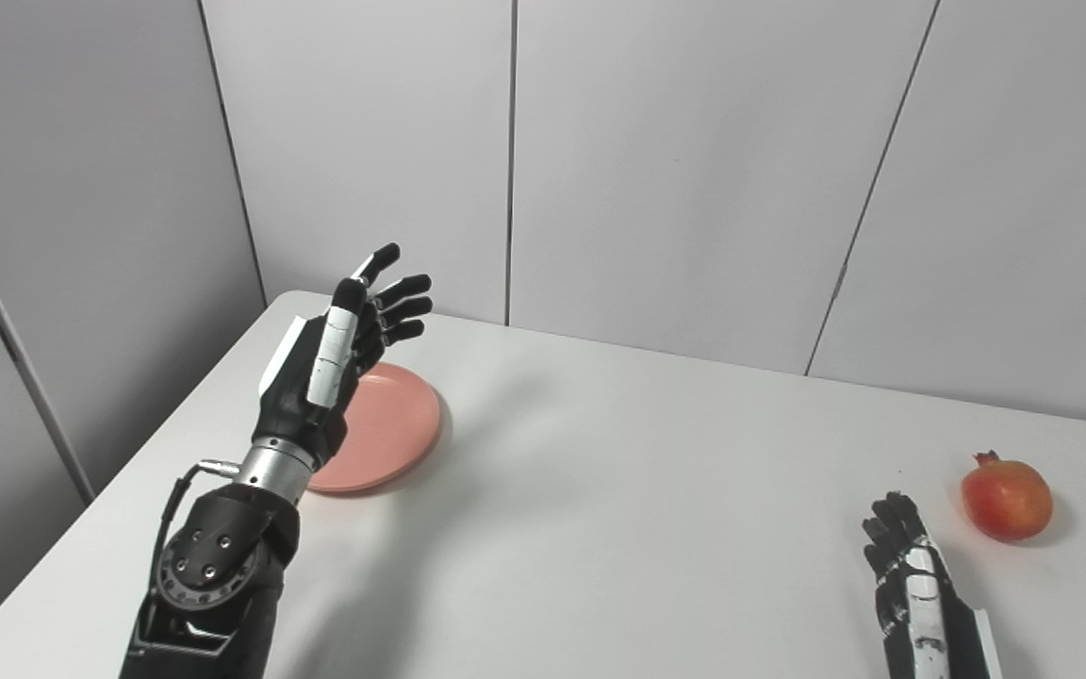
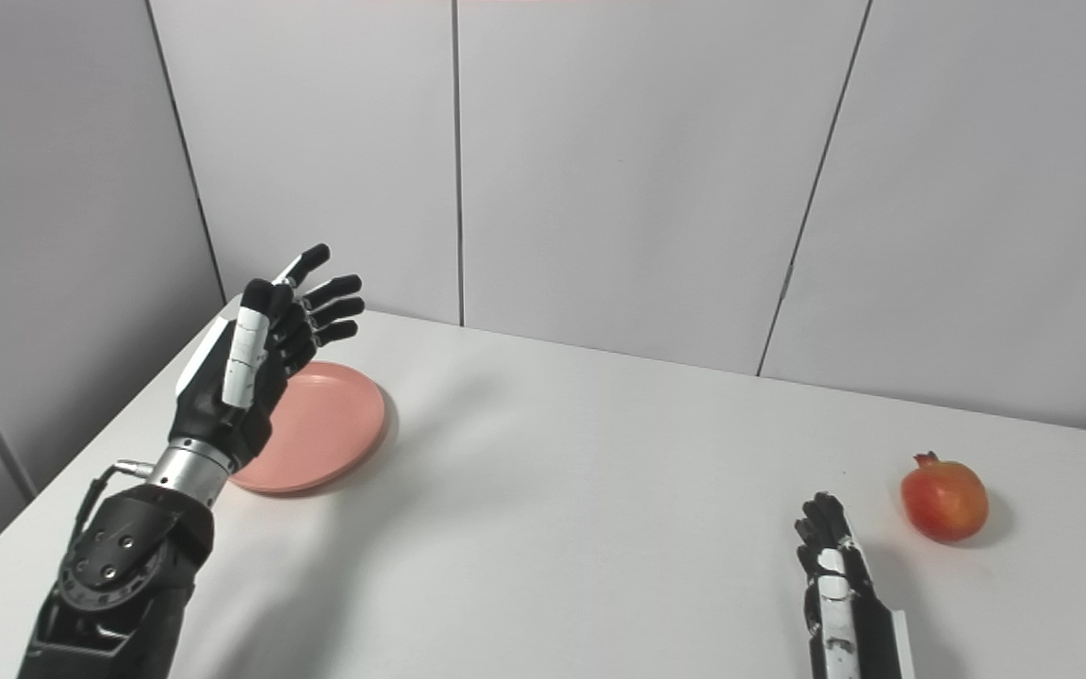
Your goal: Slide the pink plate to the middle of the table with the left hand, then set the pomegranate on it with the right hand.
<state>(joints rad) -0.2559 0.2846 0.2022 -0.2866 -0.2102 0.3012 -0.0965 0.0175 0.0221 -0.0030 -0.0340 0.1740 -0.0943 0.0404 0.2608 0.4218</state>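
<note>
A pink plate lies flat on the white table at the left. My left hand is raised above the plate's near left edge, open, fingers spread and pointing up and to the right, and it holds nothing. A red pomegranate sits on the table at the right. My right hand rests low at the bottom right, just left of and nearer than the pomegranate, not touching it. Its fingers are held together and slightly curled, empty. The same scene shows in the right eye view, with the plate and pomegranate.
Grey wall panels stand right behind the table's far edge. The table's left edge runs close to the plate. A broad stretch of bare tabletop lies between the plate and the pomegranate.
</note>
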